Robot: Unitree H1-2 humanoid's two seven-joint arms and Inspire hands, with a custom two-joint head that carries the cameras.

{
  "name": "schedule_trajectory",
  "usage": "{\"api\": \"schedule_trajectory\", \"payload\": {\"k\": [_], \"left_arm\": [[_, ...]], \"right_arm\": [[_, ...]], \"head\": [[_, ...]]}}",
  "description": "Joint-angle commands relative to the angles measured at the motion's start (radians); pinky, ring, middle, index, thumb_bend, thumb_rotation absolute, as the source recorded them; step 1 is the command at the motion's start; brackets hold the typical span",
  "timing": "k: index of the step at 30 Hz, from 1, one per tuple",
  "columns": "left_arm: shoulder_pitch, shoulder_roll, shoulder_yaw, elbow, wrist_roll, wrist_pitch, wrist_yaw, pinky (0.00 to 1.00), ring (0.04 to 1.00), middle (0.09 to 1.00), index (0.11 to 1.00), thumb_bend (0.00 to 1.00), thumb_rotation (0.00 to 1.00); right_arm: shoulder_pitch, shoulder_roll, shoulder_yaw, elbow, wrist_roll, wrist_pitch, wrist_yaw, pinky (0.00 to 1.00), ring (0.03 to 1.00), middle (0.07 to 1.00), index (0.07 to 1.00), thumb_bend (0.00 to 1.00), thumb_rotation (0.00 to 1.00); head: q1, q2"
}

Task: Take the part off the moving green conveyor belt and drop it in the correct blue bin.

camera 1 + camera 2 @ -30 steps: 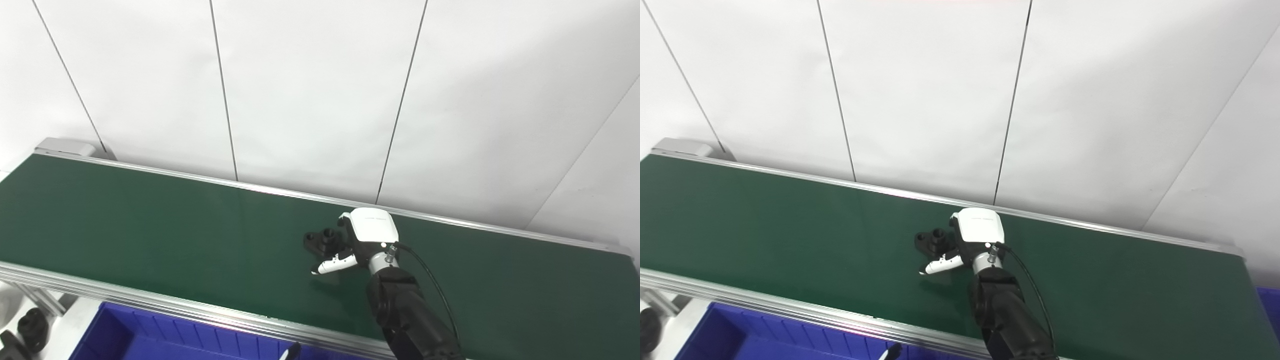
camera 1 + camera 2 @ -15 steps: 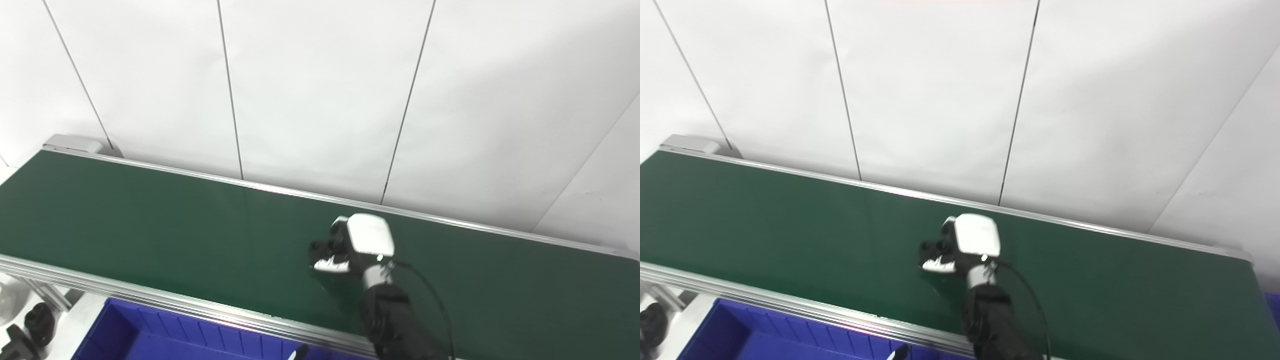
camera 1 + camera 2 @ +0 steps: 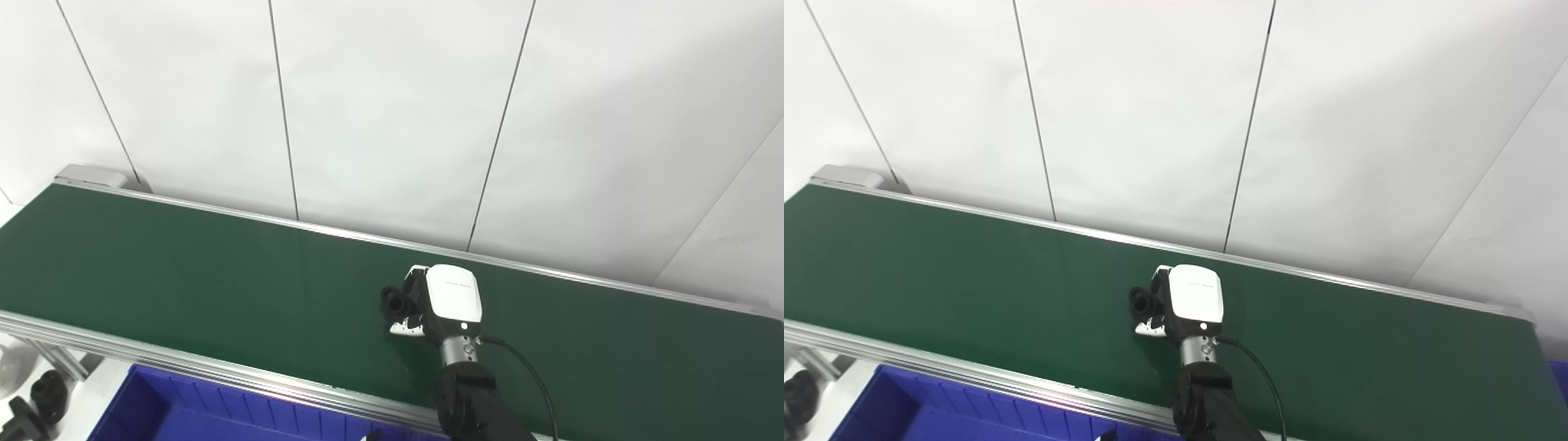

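Midway along the green conveyor belt (image 3: 184, 275), nearer its far rail than its near one, the right hand (image 3: 438, 303) is closed around the black part (image 3: 395, 302). Its white back faces up and its fingers (image 3: 409, 329) wrap the part from the side, so only the part's rounded end shows past them, toward the belt's left end. Whether the part has cleared the belt surface or rests on it cannot be told from either view.

The step in hand, by this look, is the pick itself: the grasp is made, the carry not begun. Next the hand would need to lift straight up off the belt, so the moving surface cannot drag the part askew in the fingers, and then bring it back over the near rail.

Below the belt's near edge, at the bottom left, sits a blue bin (image 3: 159, 407), seemingly with nothing in its visible part. A sliver of another blue bin (image 3: 1559, 373) shows past the belt's right end. Which one is right for this part cannot be judged from these views. Some dark parts (image 3: 46, 392) lie just left of the nearer bin, outside it.

The left hand is not clearly in view.
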Motion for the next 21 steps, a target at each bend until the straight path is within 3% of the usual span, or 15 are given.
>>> {"api": "schedule_trajectory", "payload": {"k": [1, 7, 14, 21], "left_arm": [[0.002, 0.007, -0.005, -0.036, -0.007, -0.001, -0.009, 0.86, 0.984, 1.000, 1.000, 0.79, 0.87], [-0.004, 0.007, -0.003, -0.032, -0.008, 0.010, -0.010, 0.84, 0.966, 0.983, 1.000, 0.79, 0.86], [-0.009, 0.009, 0.003, -0.023, -0.018, 0.001, -0.006, 0.84, 0.952, 0.975, 1.000, 0.77, 0.84], [-0.015, 0.019, 0.012, -0.046, -0.017, 0.028, -0.014, 0.85, 0.951, 0.983, 1.000, 0.79, 0.88]], "right_arm": [[0.006, 0.001, 0.015, -0.003, -0.001, 0.013, 0.026, 0.11, 0.166, 0.262, 0.485, 0.51, 0.13], [0.027, -0.017, -0.005, -0.079, 0.028, -0.013, 0.027, 0.10, 0.159, 0.252, 0.488, 0.51, 0.13], [0.082, -0.043, -0.013, -0.266, 0.032, -0.050, 0.003, 0.11, 0.174, 0.275, 0.488, 0.50, 0.14], [0.148, -0.050, -0.014, -0.505, 0.005, -0.027, 0.038, 0.12, 0.174, 0.264, 0.486, 0.50, 0.14]], "head": [[-0.006, 0.001], [-0.018, 0.001], [-0.042, 0.010], [-0.085, 0.032]]}}
